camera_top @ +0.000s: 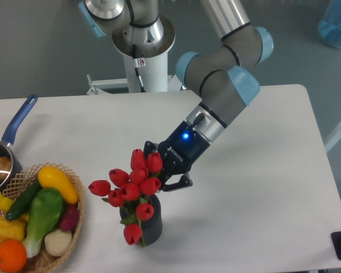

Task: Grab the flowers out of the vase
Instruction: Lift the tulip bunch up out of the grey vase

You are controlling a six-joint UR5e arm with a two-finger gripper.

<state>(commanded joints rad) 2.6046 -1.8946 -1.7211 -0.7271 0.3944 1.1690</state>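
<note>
While the black fingers (179, 183) are pressing in on the upper right of the bunch, the gripper (159, 173) is holding its jaws closed on the flowers (131, 190), one finger showing at the right of the blooms and the other mostly hidden behind the red heads. The flowers are standing in the vase (149, 226), their lower stems and leaves still inside its mouth, and the red tulip heads are spreading wider than the vase, with one bloom reaching out to the left and one hanging low over the vase's front. The vase is sitting upright on the white table (261, 187), near the front edge. A blue light is glowing on the dark gripper body, which is slanting down and to the left toward the bunch. Behind it the grey wrist section with its light-blue caps is rising up and to the right, and the silver forearm is running out of the top of the view. The arm's round base (143, 35) is standing behind the table's far edge. Well to the left, a wicker basket (74, 219) is holding toy vegetables and fruit (42, 213), and a blue-handled saucepan (11, 136) is lying just beyond it at the left edge.
</note>
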